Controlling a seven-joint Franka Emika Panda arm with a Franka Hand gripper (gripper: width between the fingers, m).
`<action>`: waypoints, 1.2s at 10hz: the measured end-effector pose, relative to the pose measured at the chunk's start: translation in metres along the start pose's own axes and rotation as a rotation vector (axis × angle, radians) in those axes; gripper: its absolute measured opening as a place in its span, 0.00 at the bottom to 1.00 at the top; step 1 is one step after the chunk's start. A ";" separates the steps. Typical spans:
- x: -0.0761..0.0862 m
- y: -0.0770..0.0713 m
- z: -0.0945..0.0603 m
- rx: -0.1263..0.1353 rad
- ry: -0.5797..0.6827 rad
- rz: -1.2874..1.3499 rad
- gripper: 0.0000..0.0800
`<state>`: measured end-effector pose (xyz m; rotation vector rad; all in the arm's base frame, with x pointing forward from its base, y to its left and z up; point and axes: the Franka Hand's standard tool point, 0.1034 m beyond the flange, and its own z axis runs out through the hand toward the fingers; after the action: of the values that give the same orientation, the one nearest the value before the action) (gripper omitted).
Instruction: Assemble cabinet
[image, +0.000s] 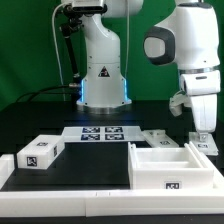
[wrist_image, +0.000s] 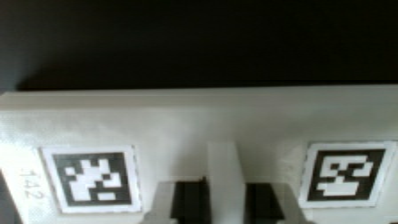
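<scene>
**Keep the hand closed on the rib**

The hand (wrist_image: 226, 195) straddles a raised rib (wrist_image: 224, 165) on a white tagged panel (wrist_image: 196, 120); it already pinches the rib. Just beside it, the cabinet (image: 150, 180) rests on the bench (image: 90, 165). Hold firmly, then lift.

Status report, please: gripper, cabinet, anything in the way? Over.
Gripper low at a small white tagged part, closed on it. Cabinet shell on the table next to it, not held. Nothing seen in the way.
</scene>
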<state>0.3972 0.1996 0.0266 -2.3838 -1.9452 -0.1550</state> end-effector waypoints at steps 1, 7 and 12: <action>-0.007 0.005 -0.010 -0.008 -0.013 -0.015 0.09; -0.056 0.026 -0.029 -0.013 -0.051 -0.015 0.09; -0.069 0.038 -0.031 -0.011 -0.061 -0.076 0.09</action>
<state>0.4193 0.1215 0.0505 -2.3490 -2.0680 -0.0979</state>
